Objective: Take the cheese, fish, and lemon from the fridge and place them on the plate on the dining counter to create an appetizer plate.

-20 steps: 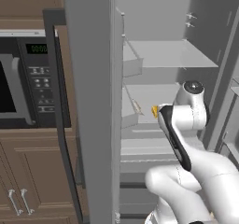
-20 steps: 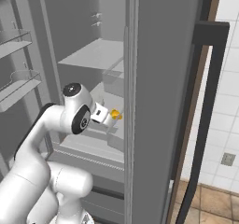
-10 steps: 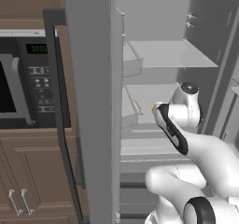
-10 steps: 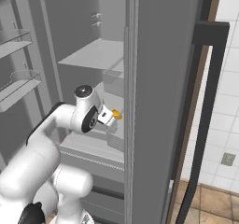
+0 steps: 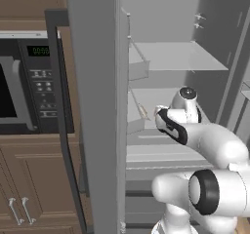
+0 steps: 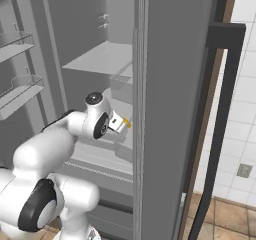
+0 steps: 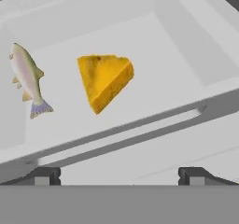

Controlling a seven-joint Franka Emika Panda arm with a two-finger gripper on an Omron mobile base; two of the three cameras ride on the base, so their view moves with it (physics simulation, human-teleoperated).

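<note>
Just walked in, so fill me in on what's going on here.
A white robot arm is reaching into the open tall grey fridge. Its gripper has its jaws open and empty, pointed at a pale shelf where a yellow-orange triangular cheese wedge lies beside a slender silvery-tan fish, the two apart. Nothing has been picked up yet.

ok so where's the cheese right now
In the hand view, the cheese lies on a pale fridge shelf, right of the fish, ahead of the open gripper.

Black microwave in brown wood cabinets, white tiled wall, tan floor tiles
</note>
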